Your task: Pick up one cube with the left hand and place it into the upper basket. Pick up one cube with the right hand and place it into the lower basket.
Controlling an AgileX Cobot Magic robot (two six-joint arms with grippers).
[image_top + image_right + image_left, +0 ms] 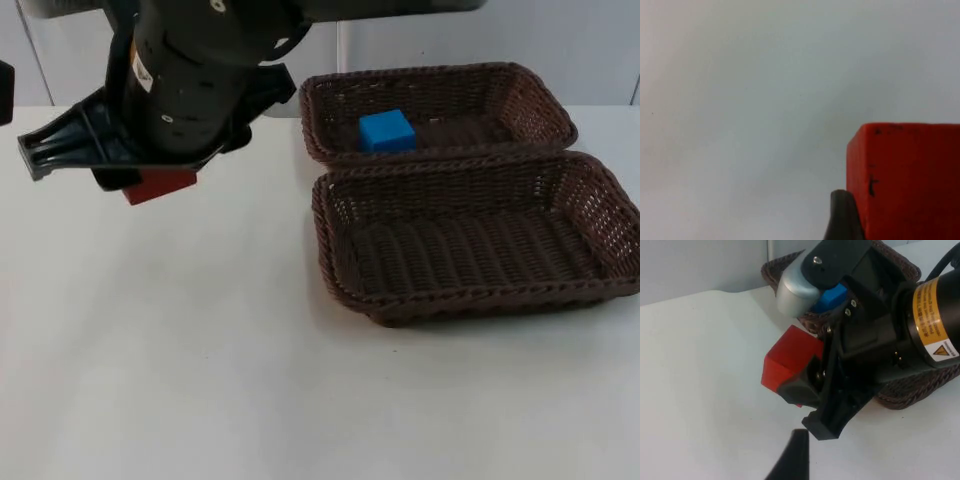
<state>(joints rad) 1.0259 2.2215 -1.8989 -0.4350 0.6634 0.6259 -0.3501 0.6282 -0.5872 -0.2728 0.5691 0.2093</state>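
We are judging the left-hand step done: the blue cube (386,131) is lying inside the upper basket (440,72). The right-hand step is in hand. The right tool (799,382) is pinching the red cube (160,187) between its pads, over the bench (200,350) and well apart from both baskets. Next, we are expecting a carry across to the lower basket (470,300), clearing its near rim before release. The left tool (792,460) is waiting just beside the right tool; it is part open. The left wrist view is showing the pad pressed against the cube's face, which the arm is hiding from above. The right wrist view is showing the cube hard against a fingertip. The cube is off the bench.
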